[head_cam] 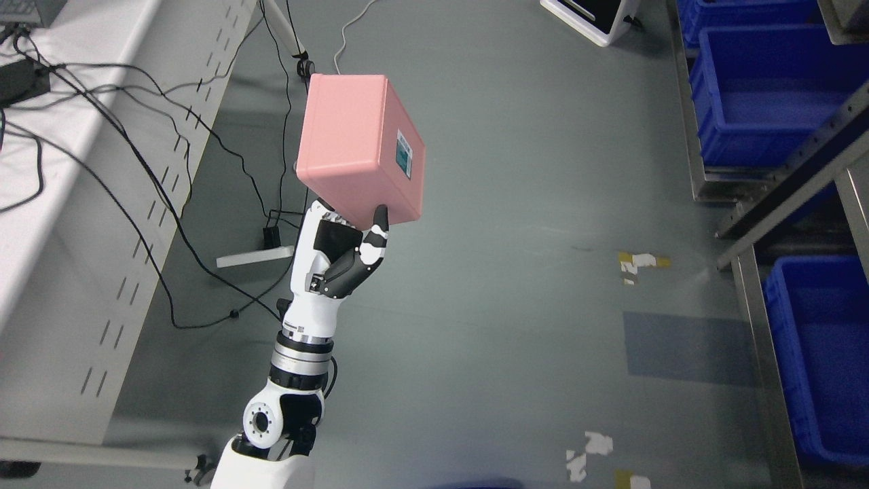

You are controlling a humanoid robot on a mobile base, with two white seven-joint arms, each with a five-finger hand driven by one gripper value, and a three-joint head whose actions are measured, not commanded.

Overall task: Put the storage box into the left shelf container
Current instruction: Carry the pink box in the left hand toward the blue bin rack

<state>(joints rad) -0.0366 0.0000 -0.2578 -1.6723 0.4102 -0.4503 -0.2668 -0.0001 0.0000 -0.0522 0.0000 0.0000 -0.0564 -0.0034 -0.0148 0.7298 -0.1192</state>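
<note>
While fingers look mostly hidden, left robot hand (343,255) grips pink storage box (360,146).

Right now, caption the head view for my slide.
Left hand holds pink storage box aloft over the floor, blue bins at right.

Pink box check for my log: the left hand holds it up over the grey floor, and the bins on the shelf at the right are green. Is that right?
Not quite. The head view shows the left hand holding the pink box up over the grey floor, but the bins on the shelf at the right are blue, not green.
</note>
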